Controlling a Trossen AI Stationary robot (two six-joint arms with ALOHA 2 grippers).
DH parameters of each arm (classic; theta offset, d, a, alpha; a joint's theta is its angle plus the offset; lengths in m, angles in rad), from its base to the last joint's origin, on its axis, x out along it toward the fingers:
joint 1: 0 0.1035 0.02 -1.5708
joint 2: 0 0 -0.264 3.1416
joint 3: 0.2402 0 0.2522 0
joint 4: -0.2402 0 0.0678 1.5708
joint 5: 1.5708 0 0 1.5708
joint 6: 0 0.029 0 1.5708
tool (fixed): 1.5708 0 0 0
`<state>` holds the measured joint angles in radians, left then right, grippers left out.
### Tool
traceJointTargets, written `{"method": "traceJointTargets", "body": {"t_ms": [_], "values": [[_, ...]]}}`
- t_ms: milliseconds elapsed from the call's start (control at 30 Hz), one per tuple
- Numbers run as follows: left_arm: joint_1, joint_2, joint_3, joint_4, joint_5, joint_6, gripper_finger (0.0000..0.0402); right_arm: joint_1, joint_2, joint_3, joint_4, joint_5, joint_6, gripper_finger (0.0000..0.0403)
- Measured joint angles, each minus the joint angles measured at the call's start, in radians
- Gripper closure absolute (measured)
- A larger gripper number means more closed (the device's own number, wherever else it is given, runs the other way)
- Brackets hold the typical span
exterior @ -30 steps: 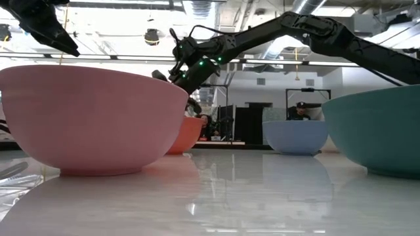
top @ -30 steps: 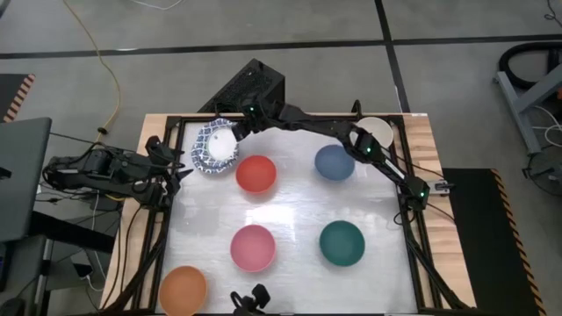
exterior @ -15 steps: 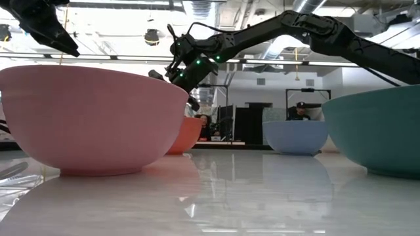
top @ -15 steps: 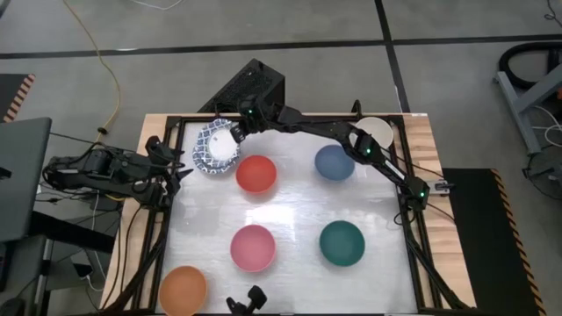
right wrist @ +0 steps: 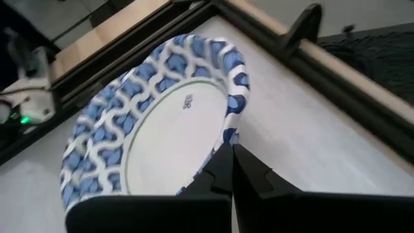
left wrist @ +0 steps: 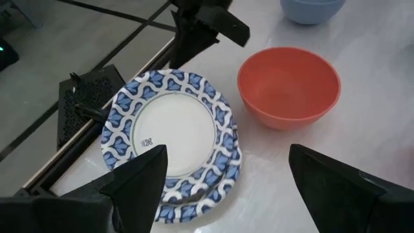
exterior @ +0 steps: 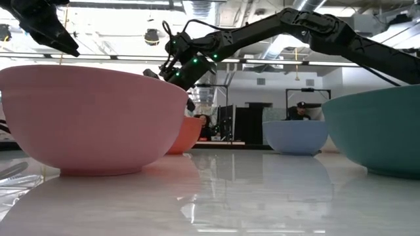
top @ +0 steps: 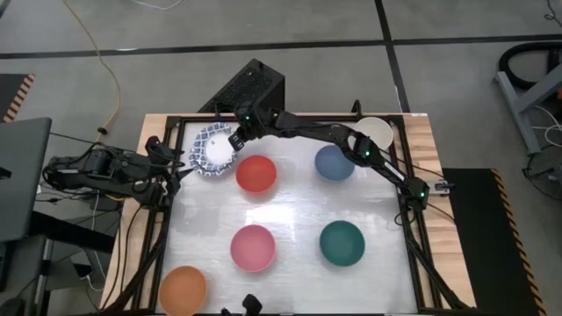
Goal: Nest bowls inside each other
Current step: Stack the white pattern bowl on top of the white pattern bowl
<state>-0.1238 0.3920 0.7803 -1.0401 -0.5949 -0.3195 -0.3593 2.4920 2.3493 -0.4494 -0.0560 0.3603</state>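
Observation:
A stack of white bowls with blue patterned rims (top: 212,149) (left wrist: 169,136) sits at the table's far left. My right gripper (top: 234,137) (right wrist: 230,162) reaches across from the right and is shut on the top bowl (right wrist: 162,123). My left gripper (top: 176,165) (left wrist: 226,194) waits open at the left edge, facing the stack without touching it. The red bowl (top: 255,174), blue bowl (top: 334,161), cream bowl (top: 376,132), pink bowl (top: 253,247), green bowl (top: 342,243) and orange bowl (top: 183,290) each stand alone on their bases. My right gripper pinches the top patterned bowl's rim (right wrist: 228,134) between its two fingers, on the side of the stack toward the table's far right. The fingers slant down from the far right. The bowl is tilted, the gripped side up, its opposite side on the bowls beneath (left wrist: 217,188).
A black frame (top: 290,115) runs around the table, close behind the stack. A black box (top: 250,86) sits just beyond the far edge. Bare white tabletop (top: 299,206) lies between the two rows of bowls.
My right gripper has gone a little toward the table's left edge and rolled slightly. The top patterned bowl has shifted a little leftward with it. My left arm has kept still.

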Motion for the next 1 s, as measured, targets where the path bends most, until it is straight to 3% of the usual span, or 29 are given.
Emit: {"method": "traceJointTargets", "body": {"t_ms": [233,567,700,1000], "values": [[0.000,0.000,0.000,0.006,0.000,-0.008,0.0088,0.006,0.001,0.000,-0.058,-0.045,-0.033,0.0386],[0.000,0.000,0.000,0.006,-0.038,-0.010,0.0088,0.034,-0.076,0.003,0.006,-0.020,-0.239,0.0381],[0.000,0.000,0.000,0.006,-0.094,-0.010,0.0088,0.055,-0.030,-0.001,0.057,0.033,-0.264,0.0387],[0.000,0.000,0.000,0.001,-0.057,-0.025,0.0088,0.049,0.034,-0.002,0.047,0.033,-0.222,0.0390]]}}
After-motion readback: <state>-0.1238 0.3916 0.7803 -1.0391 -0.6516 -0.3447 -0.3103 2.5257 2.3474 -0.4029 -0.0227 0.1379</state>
